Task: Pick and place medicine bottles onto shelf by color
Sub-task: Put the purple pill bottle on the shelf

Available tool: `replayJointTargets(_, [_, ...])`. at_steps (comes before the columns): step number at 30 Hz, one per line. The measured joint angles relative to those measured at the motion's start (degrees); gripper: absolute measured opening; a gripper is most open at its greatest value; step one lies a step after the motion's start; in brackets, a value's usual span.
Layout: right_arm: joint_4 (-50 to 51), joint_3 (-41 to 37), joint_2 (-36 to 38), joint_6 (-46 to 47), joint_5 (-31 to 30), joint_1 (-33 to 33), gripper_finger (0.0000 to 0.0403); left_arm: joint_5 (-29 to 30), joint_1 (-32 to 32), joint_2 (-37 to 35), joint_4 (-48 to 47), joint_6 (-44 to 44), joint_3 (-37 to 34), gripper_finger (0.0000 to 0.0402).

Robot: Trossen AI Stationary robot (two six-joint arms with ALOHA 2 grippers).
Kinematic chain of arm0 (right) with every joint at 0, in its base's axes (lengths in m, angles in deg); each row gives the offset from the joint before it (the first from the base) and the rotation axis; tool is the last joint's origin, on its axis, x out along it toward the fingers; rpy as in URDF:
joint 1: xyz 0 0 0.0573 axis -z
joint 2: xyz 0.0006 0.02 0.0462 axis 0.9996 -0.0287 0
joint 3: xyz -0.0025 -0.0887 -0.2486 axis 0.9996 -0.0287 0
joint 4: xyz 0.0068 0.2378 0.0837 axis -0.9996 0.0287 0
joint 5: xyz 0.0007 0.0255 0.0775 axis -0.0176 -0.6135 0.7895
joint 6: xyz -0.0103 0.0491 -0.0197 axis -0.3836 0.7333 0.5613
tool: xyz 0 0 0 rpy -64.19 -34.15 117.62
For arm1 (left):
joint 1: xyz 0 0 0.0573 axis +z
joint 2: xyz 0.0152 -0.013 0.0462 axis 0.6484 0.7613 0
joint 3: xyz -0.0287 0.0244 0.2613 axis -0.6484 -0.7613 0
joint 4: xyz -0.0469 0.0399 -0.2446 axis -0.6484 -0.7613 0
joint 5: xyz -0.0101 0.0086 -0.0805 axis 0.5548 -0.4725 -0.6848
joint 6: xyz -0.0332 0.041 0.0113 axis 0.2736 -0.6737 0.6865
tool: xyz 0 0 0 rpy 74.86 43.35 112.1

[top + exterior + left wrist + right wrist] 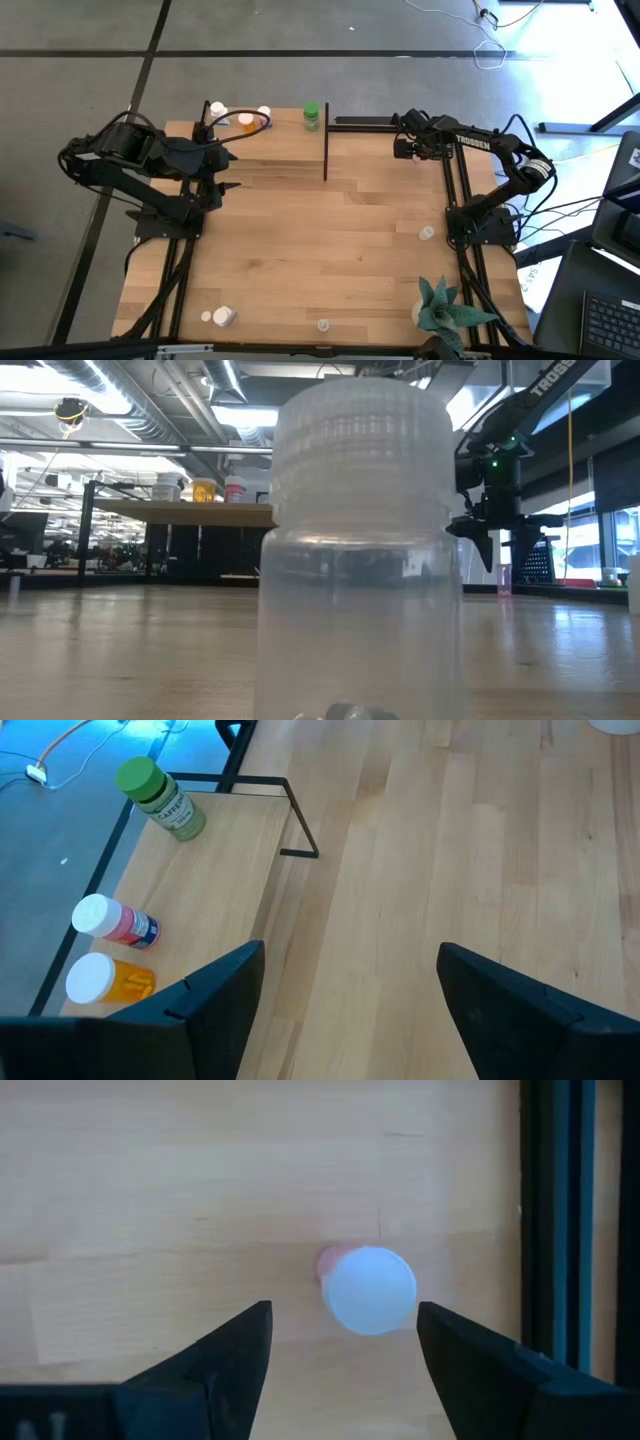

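Hovering over a pink bottle at upper right, right gripper jaws released, lined up to grasp; left gripper released beside the shelf, waiting.

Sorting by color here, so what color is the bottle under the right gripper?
Pink, under a white cap: pink bottle, seen best in the right wrist view.

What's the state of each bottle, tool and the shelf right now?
Light wood shelf with black posts: holds four bottles.
Green capped bottle: upright on shelf.
White bottle: upright on shelf.
Orange bottle, white cap: upright on shelf.
Pink bottle, white cap: upright on shelf beside orange one.
Pink white-capped bottle on tabletop: upright, ungrasped.
Clear ribbed-cap bottle: upright on tabletop.
Left tool: open, empty.
Right tool: open above the pink tabletop bottle.
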Motion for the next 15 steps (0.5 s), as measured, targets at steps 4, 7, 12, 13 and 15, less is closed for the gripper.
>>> replayJointTargets(4, [-0.8,0.0,0.0,-0.1,-0.2,0.0,0.0237,0.0,0.0,0.0,0.0,0.0,0.0,0.0291])
replayJointTargets(7, [-0.7,0.0,0.0,0.0,-1.5,0.0,0.0216,0.0,0.0,0.0,0.0,0.0,0.0,0.0291])
replayJointTargets(12, [-0.7,0.0,0.0,0.0,-1.5,0.4,0.0189,0.0,0.0,0.0,0.0,0.0,0.0,0.0291])
replayJointTargets(13, [-0.7,0.0,0.0,0.0,-1.5,0.4,0.0185,0.0,0.0,0.0,0.0,0.0,0.0,0.0291])
replayJointTargets(15, [-0.7,0.0,0.0,0.0,-1.5,0.4,0.0179,0.0,0.0,0.0,0.0,0.0,0.0,0.0291])
